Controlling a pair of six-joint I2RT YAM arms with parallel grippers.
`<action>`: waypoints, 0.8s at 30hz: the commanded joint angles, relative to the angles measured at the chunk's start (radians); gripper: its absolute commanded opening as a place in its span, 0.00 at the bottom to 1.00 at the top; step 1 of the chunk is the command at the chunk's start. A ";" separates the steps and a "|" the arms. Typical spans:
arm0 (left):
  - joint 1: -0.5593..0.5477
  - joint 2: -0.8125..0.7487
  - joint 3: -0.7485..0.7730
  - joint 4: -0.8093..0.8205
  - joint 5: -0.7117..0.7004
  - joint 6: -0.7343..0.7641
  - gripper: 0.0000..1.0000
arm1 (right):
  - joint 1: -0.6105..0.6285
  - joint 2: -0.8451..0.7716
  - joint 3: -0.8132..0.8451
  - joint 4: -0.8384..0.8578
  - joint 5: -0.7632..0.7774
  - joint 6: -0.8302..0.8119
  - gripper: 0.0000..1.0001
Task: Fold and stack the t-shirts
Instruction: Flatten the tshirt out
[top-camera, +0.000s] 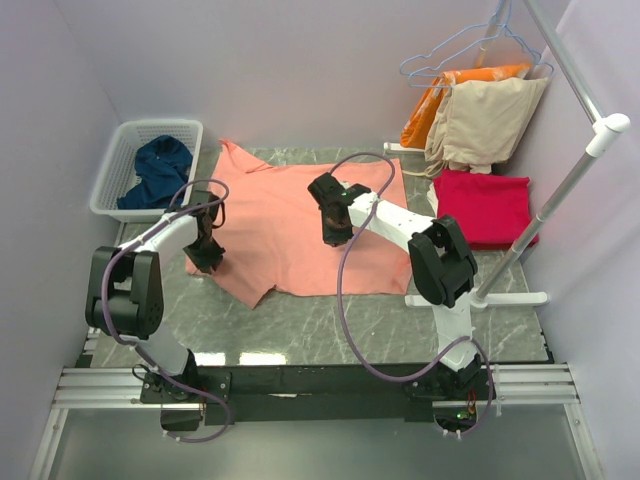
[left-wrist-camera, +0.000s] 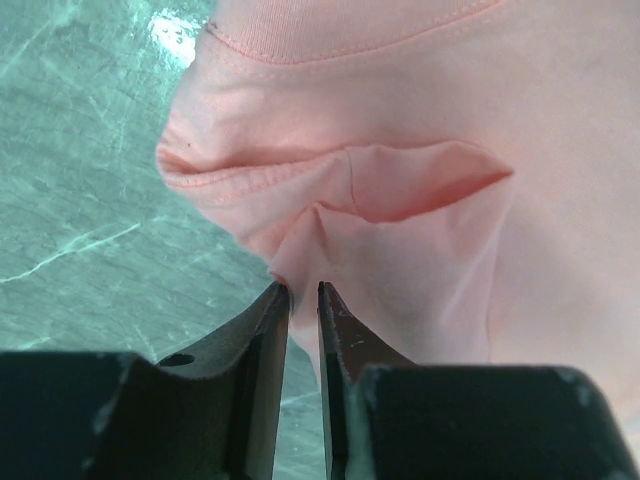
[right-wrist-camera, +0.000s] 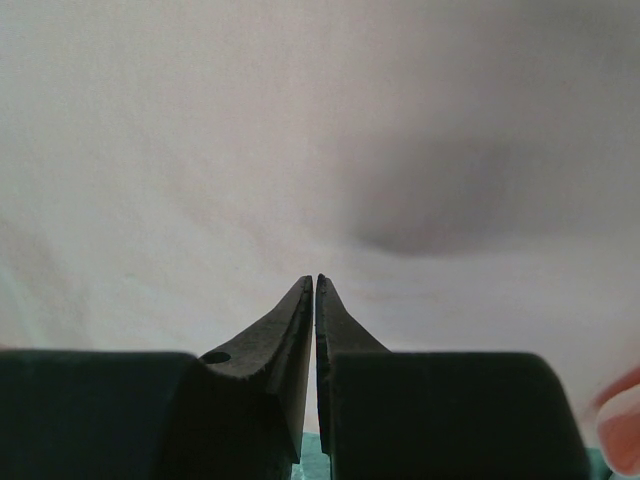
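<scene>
The salmon-pink t-shirt (top-camera: 290, 225) lies spread on the marble table. My left gripper (top-camera: 205, 252) is at its left edge and is part open at a raised fold of the pink cloth (left-wrist-camera: 330, 230), which bunches up at the fingertips. My right gripper (top-camera: 333, 232) is over the middle of the shirt. Its jaws are shut with the tips against pale cloth (right-wrist-camera: 200, 150), and no cloth shows between them. The crimson-red t-shirt (top-camera: 487, 207) lies folded at the right. The navy-blue t-shirt (top-camera: 160, 172) lies crumpled in the basket.
A white plastic basket (top-camera: 120, 165) stands at the back left. A white clothes rack (top-camera: 575, 180) stands at the right, its foot (top-camera: 480, 298) on the table. Orange and beige garments (top-camera: 480, 115) hang from it at the back right. Bare marble (left-wrist-camera: 90, 220) lies left of the shirt.
</scene>
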 joint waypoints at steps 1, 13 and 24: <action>-0.004 0.036 0.006 0.020 -0.038 -0.020 0.24 | -0.005 0.001 0.052 -0.018 0.027 -0.005 0.11; 0.016 0.085 0.014 0.068 -0.041 0.000 0.10 | -0.005 -0.008 0.033 -0.021 0.023 0.002 0.11; 0.009 -0.083 0.044 -0.049 -0.050 -0.012 0.01 | -0.020 -0.048 -0.007 -0.022 0.044 0.047 0.12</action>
